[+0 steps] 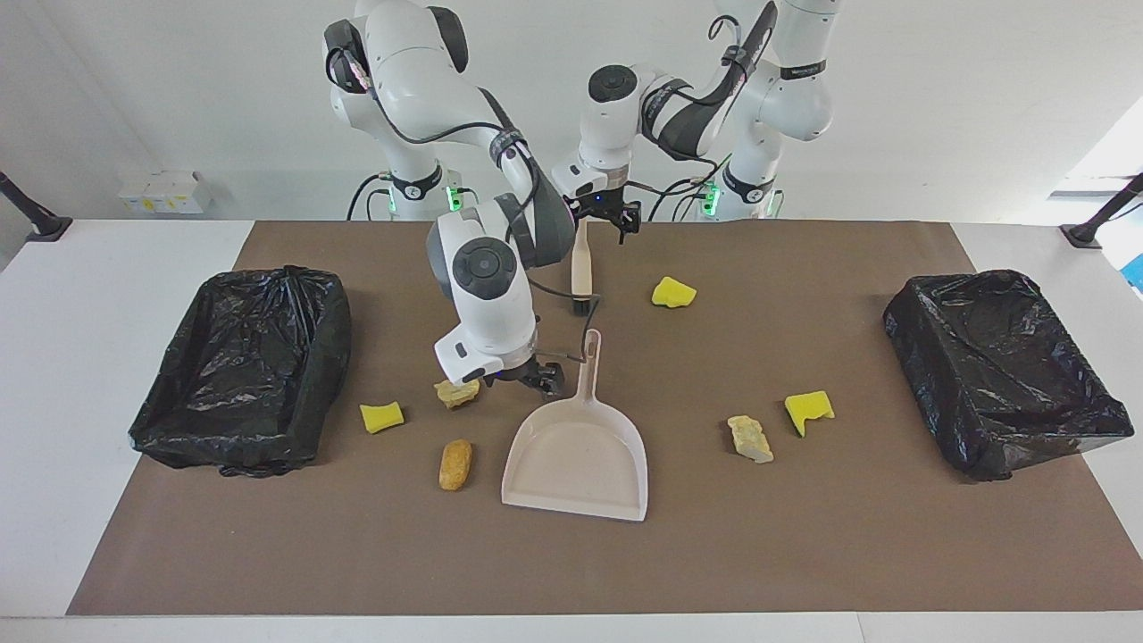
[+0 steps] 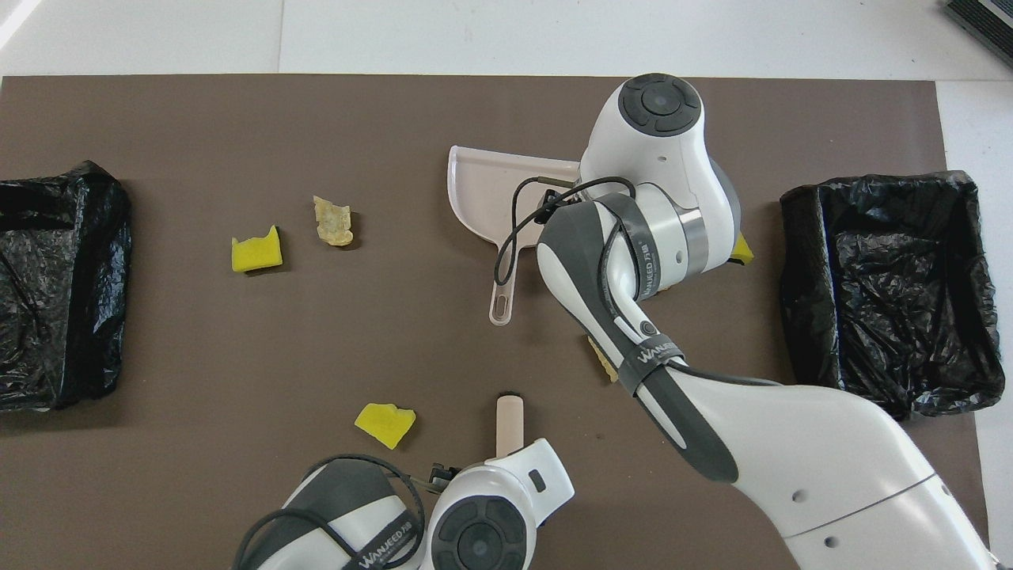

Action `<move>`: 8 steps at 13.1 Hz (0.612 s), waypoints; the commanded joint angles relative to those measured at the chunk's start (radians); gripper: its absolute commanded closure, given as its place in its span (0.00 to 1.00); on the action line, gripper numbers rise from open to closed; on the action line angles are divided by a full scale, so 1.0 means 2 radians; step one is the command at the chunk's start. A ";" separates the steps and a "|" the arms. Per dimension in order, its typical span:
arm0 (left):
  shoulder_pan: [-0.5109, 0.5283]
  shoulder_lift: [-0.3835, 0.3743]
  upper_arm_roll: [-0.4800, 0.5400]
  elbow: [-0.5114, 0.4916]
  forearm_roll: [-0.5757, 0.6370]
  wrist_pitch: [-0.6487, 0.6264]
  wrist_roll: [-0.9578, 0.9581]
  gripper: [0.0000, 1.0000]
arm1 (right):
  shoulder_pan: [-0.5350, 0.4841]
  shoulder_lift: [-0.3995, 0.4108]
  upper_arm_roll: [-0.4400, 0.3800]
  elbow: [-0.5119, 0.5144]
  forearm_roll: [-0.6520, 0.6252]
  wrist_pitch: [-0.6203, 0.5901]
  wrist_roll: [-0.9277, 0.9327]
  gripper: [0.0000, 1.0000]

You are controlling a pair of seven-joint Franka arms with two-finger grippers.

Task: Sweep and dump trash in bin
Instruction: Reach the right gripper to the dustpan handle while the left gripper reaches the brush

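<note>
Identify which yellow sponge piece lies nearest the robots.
The yellow sponge piece beside the brush. The other two, one toward the left arm's end and one toward the right's, lie farther out.

Three yellow sponge pieces (image 1: 381, 417) (image 1: 673, 292) (image 1: 809, 408) lie on the brown mat (image 1: 804, 545), along with two pale crumbly chunks (image 1: 456, 393) (image 1: 749, 438) in plain sight, a third (image 2: 601, 360) only peeking out from under an arm in the overhead view, and one orange-brown lump (image 1: 455, 464). There is one dustpan (image 1: 577, 455) and one brush (image 1: 580, 263). Two black-lined bins (image 1: 241, 366) (image 1: 1005, 366) stand one at each end of the counter (image 1: 89, 295), and two arms reach over it.
</note>
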 commanded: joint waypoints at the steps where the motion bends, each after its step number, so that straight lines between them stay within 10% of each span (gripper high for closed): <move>1: -0.039 -0.018 0.010 -0.047 -0.002 0.048 -0.024 0.00 | 0.011 0.006 0.003 0.015 0.018 -0.006 0.020 0.00; 8: -0.068 -0.018 0.010 -0.075 -0.002 0.078 -0.056 0.00 | 0.041 0.001 0.007 -0.002 0.079 0.033 0.075 0.00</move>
